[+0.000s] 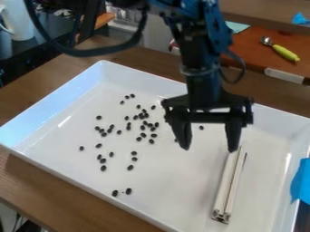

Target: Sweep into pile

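Many dark beans strewn in white tray, one pale bar therein, my claw above tray, spread wide, empty.

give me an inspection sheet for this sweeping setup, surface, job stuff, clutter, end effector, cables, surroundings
surface: white tray with raised walls on a wooden table
job's things: small dark beans scattered, densest near the middle, not yet one pile; white bar lying lengthwise in the tray's right part
clutter: blue tape at the tray's right wall
end effector: open and empty, over the tray, one tip by the bar's far end; contact cannot be told
cables: black cable looping at upper left, above the work; no snag seen
surroundings: scoop with a yellow-green handle at upper right, white jug at upper left
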Available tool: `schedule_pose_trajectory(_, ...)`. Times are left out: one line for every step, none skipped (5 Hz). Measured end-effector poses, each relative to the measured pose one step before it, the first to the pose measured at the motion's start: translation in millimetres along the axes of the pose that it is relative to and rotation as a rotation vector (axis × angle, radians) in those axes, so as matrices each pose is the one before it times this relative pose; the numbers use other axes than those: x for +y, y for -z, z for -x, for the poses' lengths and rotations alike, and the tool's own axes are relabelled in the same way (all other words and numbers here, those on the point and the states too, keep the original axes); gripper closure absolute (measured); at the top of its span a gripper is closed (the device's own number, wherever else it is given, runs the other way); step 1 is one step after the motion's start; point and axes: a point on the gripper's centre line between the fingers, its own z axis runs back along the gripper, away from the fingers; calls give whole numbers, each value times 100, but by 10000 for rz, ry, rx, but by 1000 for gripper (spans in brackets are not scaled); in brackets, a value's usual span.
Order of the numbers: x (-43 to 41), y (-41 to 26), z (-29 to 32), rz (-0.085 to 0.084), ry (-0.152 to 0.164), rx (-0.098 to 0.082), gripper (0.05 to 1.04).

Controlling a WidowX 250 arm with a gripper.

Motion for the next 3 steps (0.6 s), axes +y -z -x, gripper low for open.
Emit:
schedule_pose_trajectory(-709, 2013, 538, -463, 17, 84, 83)
schedule_pose_trajectory(-273, 968, 371, -245, -161, 99, 83)
schedule_pose_trajectory(-597, 198, 237, -45, -147, -99, 131)
